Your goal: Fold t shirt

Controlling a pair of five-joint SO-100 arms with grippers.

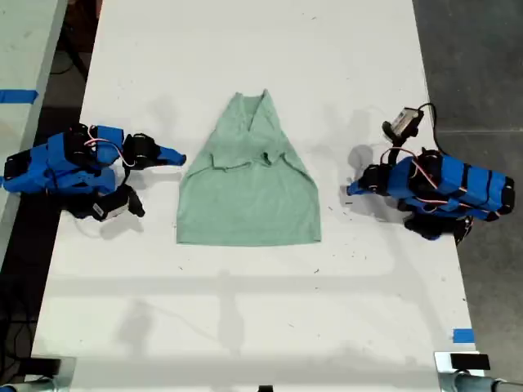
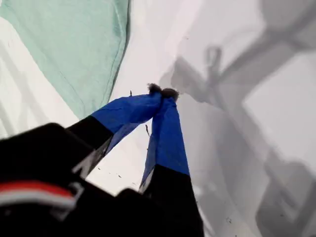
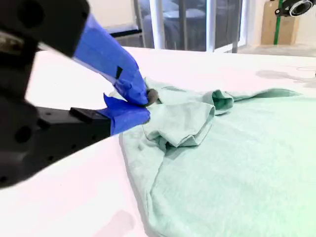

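Note:
The pale mint-green t shirt [image 1: 249, 192] lies flat in the middle of the white table [image 1: 245, 310], its sides folded inward so it narrows toward the far end. My first gripper [image 1: 351, 189] is on the exterior view's right, shut, and a short way off the cloth's edge; its wrist view shows the tips [image 2: 163, 92] meeting over bare table with the t shirt [image 2: 69, 49] beside them. My second gripper [image 1: 178, 155] is on the exterior view's left, shut, just beside the folded sleeve. Its wrist view shows the gripper [image 3: 145, 103] against that wrinkled sleeve fold [image 3: 182, 123], with no cloth visibly pinched.
The table's long edges run beneath both arms. A strip of blue tape [image 1: 463, 335] marks the near corner on the exterior view's right. A second table with blue tape [image 1: 16, 95] stands at the exterior view's left. Grey floor [image 1: 474, 57] lies beyond.

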